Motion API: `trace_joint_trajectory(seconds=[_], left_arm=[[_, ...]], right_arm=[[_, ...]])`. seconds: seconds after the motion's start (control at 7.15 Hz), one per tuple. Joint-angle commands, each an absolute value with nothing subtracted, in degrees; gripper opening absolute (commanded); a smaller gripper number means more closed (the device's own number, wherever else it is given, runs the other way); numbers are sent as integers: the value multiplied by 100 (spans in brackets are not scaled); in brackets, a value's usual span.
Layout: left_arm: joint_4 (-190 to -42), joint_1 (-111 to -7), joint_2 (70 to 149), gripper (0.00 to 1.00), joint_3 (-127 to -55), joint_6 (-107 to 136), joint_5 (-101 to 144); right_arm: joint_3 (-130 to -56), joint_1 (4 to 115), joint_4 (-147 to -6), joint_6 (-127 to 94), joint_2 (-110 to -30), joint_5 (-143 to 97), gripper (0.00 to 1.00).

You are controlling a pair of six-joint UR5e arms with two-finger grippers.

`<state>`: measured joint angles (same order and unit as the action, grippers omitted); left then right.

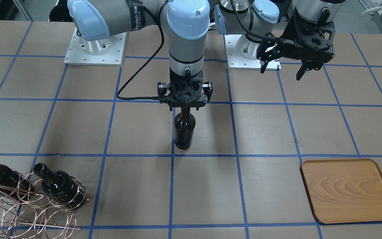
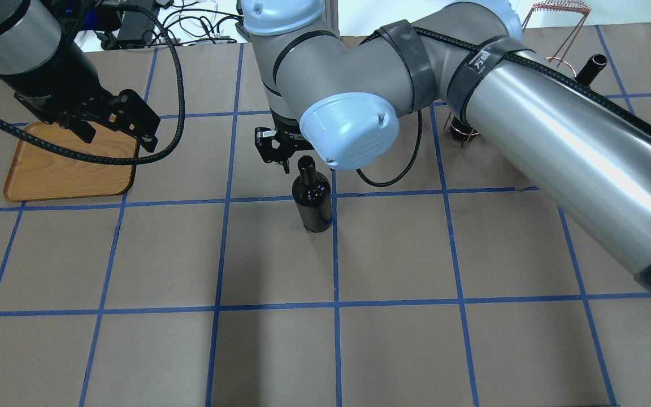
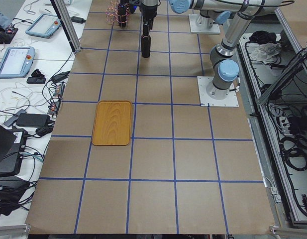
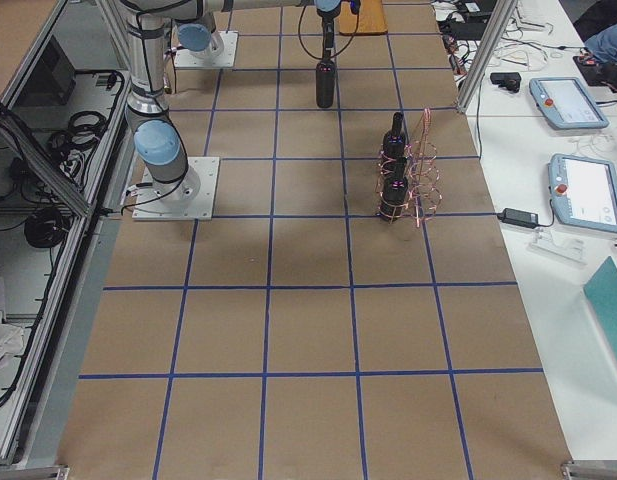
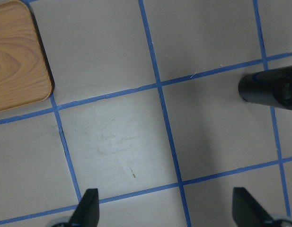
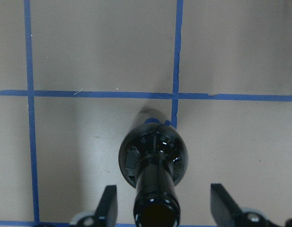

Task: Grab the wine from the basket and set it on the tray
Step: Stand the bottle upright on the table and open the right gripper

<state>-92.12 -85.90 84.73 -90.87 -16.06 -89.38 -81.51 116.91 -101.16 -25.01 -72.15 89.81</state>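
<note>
One wine bottle (image 1: 184, 129) stands upright on the table's middle, also seen in the overhead view (image 2: 313, 203) and the left wrist view (image 5: 269, 87). My right gripper (image 1: 185, 111) is open, its fingers either side of the bottle's neck (image 6: 154, 198) with gaps showing on both sides. My left gripper (image 1: 281, 73) is open and empty, hovering above the table beside the wooden tray (image 1: 348, 191), whose corner shows in the left wrist view (image 5: 13, 52). The copper wire basket (image 1: 28, 205) holds two more bottles (image 1: 61, 186).
Brown paper with a blue tape grid covers the table (image 1: 264, 129). The basket stands on my right (image 4: 418, 175), the tray on my left (image 3: 112, 123). Both arm bases are bolted on white plates (image 1: 95, 49).
</note>
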Motion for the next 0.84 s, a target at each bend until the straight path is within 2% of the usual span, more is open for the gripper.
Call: trace_joint_trajectory(seconds=[0.0,0.42,0.7], left_arm=[[-9255,-8613,8464,100,-9088,-1460,-8930],[-9220,-8753,8578,100,-9114,-384,-8912],[-8783,-9550,8771,100,-9079,487,-8982]], right_arm=[[-8112,11637,-10073,-2487,-7661,9061,100],[-8156,10639,-9976,-1900,-8111,9176,100],[-8156,9882,-9679,-1872,-8270,9185,100]])
